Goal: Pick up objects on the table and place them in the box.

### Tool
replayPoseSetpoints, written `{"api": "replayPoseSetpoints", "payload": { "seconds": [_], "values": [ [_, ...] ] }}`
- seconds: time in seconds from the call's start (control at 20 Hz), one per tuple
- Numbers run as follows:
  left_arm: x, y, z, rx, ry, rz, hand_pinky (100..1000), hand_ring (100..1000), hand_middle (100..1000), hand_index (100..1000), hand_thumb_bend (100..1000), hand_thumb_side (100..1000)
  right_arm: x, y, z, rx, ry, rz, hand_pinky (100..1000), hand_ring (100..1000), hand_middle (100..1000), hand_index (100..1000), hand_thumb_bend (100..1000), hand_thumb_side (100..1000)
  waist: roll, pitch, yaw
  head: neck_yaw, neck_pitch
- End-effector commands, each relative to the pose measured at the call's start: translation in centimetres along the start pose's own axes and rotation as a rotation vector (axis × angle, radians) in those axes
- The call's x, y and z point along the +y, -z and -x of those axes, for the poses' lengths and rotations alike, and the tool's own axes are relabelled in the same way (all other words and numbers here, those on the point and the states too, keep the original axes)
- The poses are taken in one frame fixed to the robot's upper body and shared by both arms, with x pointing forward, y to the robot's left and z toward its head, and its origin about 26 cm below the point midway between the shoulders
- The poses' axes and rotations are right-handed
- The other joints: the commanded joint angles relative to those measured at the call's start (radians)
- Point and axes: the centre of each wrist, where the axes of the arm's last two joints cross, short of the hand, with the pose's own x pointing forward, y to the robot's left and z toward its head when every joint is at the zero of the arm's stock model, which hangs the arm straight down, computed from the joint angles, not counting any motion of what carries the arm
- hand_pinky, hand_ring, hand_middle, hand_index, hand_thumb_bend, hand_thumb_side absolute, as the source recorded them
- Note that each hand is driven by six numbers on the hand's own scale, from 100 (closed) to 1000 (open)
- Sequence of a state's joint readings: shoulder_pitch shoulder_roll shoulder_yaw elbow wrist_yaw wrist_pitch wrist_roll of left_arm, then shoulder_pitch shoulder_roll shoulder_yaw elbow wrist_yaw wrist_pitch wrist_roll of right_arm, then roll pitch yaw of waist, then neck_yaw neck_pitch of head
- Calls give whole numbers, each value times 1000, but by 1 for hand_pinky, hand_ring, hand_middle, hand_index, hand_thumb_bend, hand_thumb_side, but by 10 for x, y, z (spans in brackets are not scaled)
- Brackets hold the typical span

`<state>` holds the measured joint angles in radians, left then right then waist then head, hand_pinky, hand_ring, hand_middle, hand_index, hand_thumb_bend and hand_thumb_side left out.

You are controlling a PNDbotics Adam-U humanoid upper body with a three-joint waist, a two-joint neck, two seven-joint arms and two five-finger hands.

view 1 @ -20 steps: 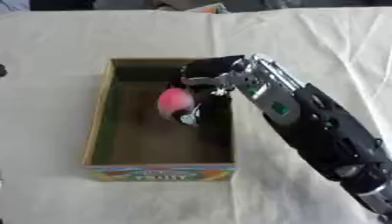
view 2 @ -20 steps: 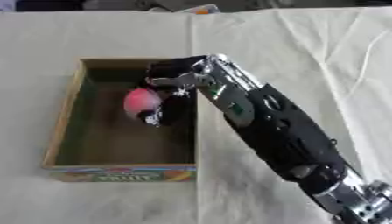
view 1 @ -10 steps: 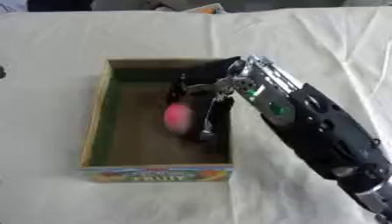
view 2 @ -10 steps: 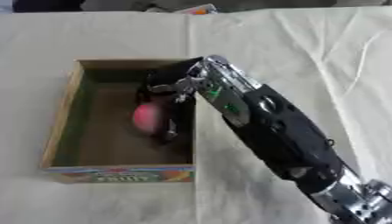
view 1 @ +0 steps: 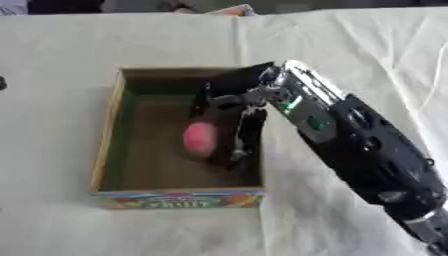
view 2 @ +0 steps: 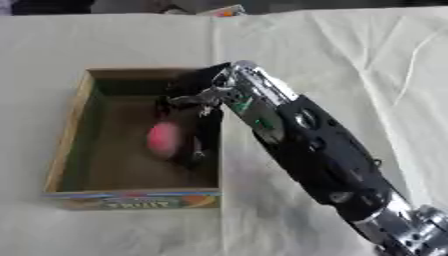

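Reaching down into the box, the right hand has its fingers open beside a pink ball-like object low inside, near the middle; it looks light and smooth, likely to roll, best cupped round its middle

Two eye views look down from robot's head, close up. Both share box, right arm, white cloth table, shifted slightly sideways.
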<state>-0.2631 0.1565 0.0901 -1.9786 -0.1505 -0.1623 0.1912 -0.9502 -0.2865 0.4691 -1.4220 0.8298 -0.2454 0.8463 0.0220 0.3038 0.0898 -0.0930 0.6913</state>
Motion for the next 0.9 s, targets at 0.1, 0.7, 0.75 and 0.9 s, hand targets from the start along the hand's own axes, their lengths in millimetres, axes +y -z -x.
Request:
{"api": "replayPoseSetpoints", "payload": {
  "seconds": [0.1,0.7,0.75,0.9],
  "values": [
    [1,3,-6,-26,-1,0,536,504,587,691,100,848,-29,-23,-5,-8,-15,146,668,822,769,901,748,450,3,-24,-2,-2,-14],
    [2,2,-6,-21,8,-8,537,504,586,690,100,847,-70,-109,-9,-71,151,471,664,795,757,923,711,599,7,-29,-14,22,-8],
    [2,2,-6,-21,9,-9,537,504,586,690,100,848,-72,-119,-9,-75,175,494,663,792,756,924,705,619,7,-29,-16,26,-7],
    [3,2,-5,-20,12,-11,537,504,586,690,100,846,-75,-147,-10,-77,230,565,662,787,753,926,693,645,9,-29,-19,34,-5]
  ]
}}
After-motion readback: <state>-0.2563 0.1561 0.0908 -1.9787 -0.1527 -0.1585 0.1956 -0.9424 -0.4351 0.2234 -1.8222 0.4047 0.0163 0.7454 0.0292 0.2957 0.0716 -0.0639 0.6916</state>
